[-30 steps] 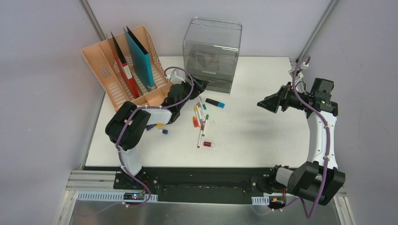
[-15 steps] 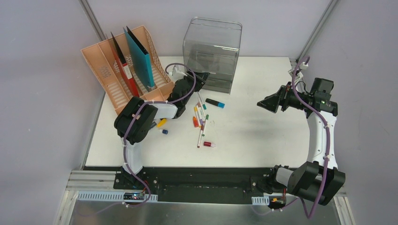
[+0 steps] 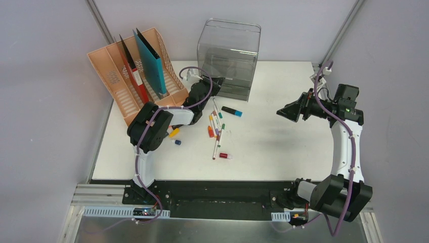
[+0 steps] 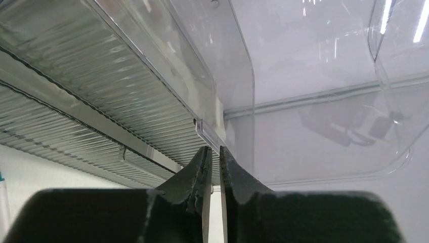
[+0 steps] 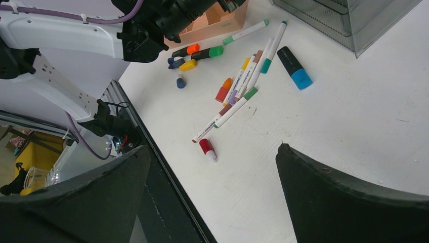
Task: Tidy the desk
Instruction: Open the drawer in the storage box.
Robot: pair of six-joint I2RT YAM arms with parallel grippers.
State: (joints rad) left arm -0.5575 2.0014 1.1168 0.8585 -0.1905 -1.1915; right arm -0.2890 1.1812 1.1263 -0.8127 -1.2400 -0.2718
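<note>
Black and almost closed, your left gripper (image 4: 214,151) shows only a thin slit between its jaws. Its tips sit right under the small clear tab (image 4: 208,129) on the front of the drawer box (image 3: 228,50); whether the tab is pinched, you cannot tell from these views. Treat that box as light, brittle plastic: a pull on the tab will likely drag the whole box across the tabletop (image 3: 283,147) unless you go slowly. That tabletop, spreading under everything, looks stiff, heavy and slick, so you take hold of nothing on it but what lies there. At 6 o'clock from the box the pens (image 3: 217,129) lie scattered. They look light and round, apt to roll, so pinch them mid-barrel. At 3 o'clock from the pens your right gripper (image 5: 213,152) hangs wide open above the tabletop, holding nothing.
</note>
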